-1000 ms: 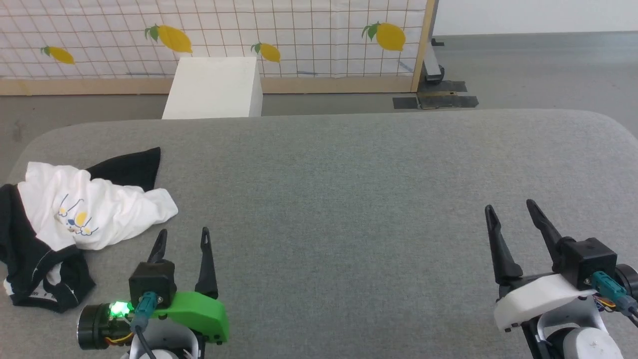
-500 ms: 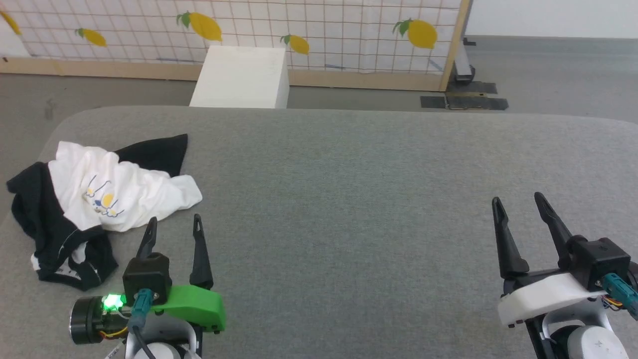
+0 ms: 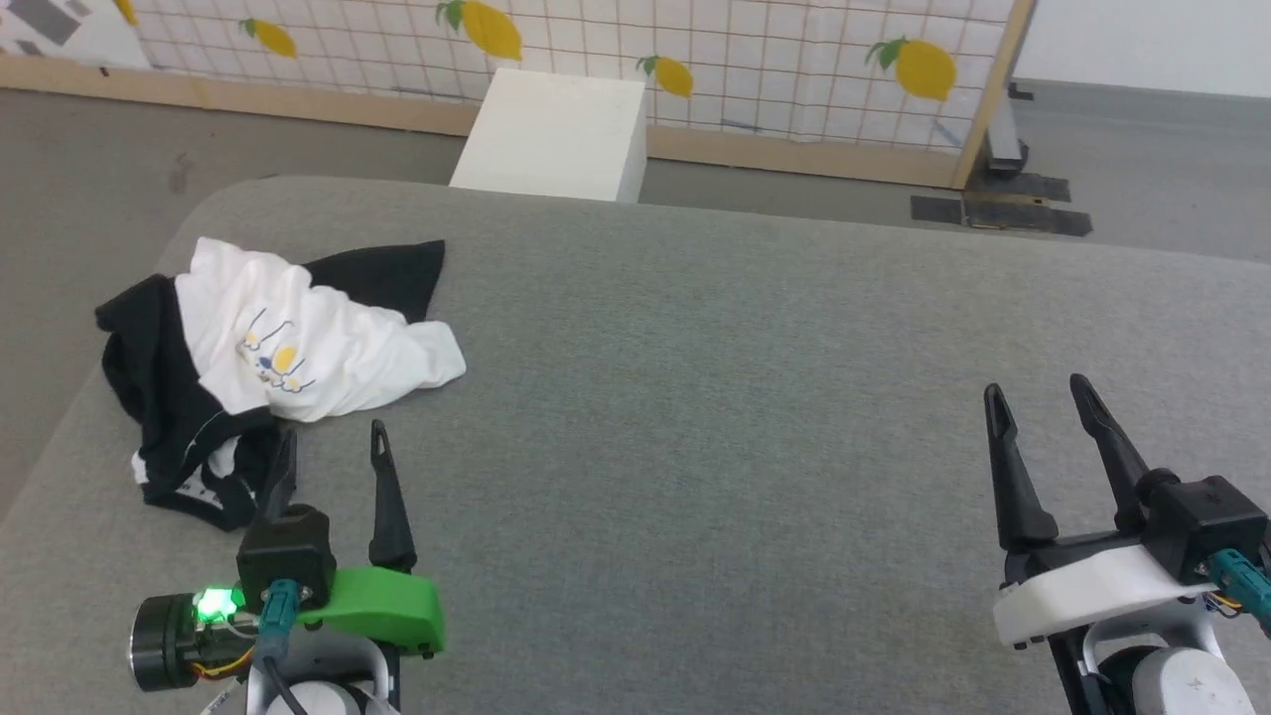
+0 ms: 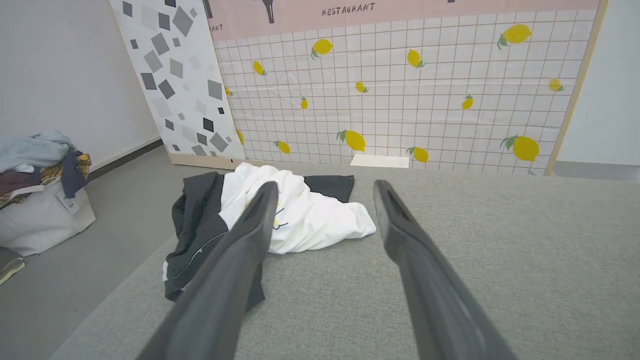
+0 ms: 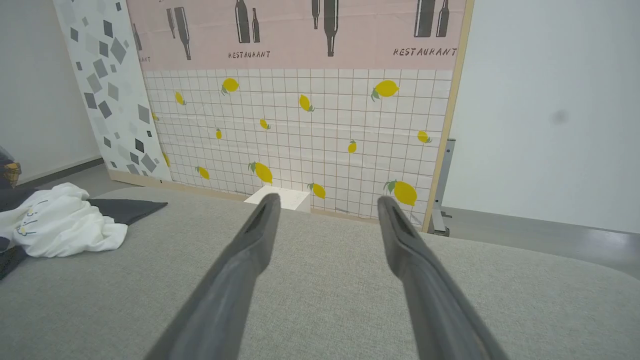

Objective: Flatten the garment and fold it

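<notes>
The grey fabric-covered tabletop (image 3: 715,417) has a rounded far-left corner, and its far edge runs straight across to the right. Grey floor (image 3: 79,199) lies beyond the left and far edges. A white box (image 3: 551,134) stands on that floor just past the far edge, in front of a lemon-print panel (image 3: 794,60). In the left wrist view a bag heaped with clothes (image 4: 40,210) sits on the floor well off the left edge.

A wide stretch of open grey surface runs from the middle of the tabletop to its right edge. The right gripper (image 3: 1038,390) hangs over this stretch near the near edge, its jaws spread wide and holding nothing, well apart from the garment (image 3: 308,348). The left gripper (image 3: 331,437) stands near the near-left part of the tabletop, its jaws also wide apart and empty. Its left finger lines up with the garment's near black edge; it is well above the cloth, not touching it.

The garment lies in a crumpled heap close to the far-left corner and the left edge. Its white body is bunched in folds, with a small yellow-and-blue print facing up. One black sleeve lies flat toward the far edge. More black cloth is wadded along the left and near sides, with a thin pale line of stitching showing on it
</notes>
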Tool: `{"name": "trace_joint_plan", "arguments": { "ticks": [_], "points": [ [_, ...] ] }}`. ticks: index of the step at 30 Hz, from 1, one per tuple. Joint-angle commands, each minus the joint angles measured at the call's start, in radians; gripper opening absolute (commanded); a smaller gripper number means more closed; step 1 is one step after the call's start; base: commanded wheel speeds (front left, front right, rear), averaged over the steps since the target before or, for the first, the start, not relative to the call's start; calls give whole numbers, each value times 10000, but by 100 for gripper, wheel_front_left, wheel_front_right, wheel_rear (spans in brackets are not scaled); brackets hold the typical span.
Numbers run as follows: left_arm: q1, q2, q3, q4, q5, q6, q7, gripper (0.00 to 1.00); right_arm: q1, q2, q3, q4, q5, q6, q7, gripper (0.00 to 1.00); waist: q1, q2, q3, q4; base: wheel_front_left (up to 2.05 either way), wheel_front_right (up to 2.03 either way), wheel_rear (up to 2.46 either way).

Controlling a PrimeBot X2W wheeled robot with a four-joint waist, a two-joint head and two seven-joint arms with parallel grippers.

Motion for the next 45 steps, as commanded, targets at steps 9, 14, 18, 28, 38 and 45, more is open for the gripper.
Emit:
{"name": "trace_joint_plan", "arguments": {
  "ticks": [9, 14, 18, 28, 38, 45],
  "points": [
    [-199, 142, -39, -38, 7, 377, -286, 100, 233, 11, 65, -162, 151, -9, -300, 100, 0, 0, 80, 719, 0, 0, 0],
    [-237, 146, -91, -61, 26, 533, -386, 100, 282, 12, 52, -213, 183, -10, -401, 100, 0, 0, 121, 1050, 0, 0, 0],
    [-257, 163, -101, -73, 20, 665, -468, 100, 287, 12, 48, -251, 198, -10, -484, 100, 0, 0, 168, 1331, 0, 0, 0],
    [-348, 208, 72, 33, -159, 853, -677, 100, 277, 14, 76, -355, 285, -11, -694, 100, 0, 0, 312, 1934, 0, 0, 0],
    [-1832, 614, 1152, 284, -594, 215, -882, 100, 192, 16, 64, -535, 193, -13, -900, 100, 0, 0, 711, 2347, 0, 0, 0],
    [-3629, 927, 1648, 1157, -867, -343, -1023, 100, -129, 18, 113, -675, -24, -14, -1041, 100, 0, 0, 1375, 2322, 0, 0, 0]
  ]
}}
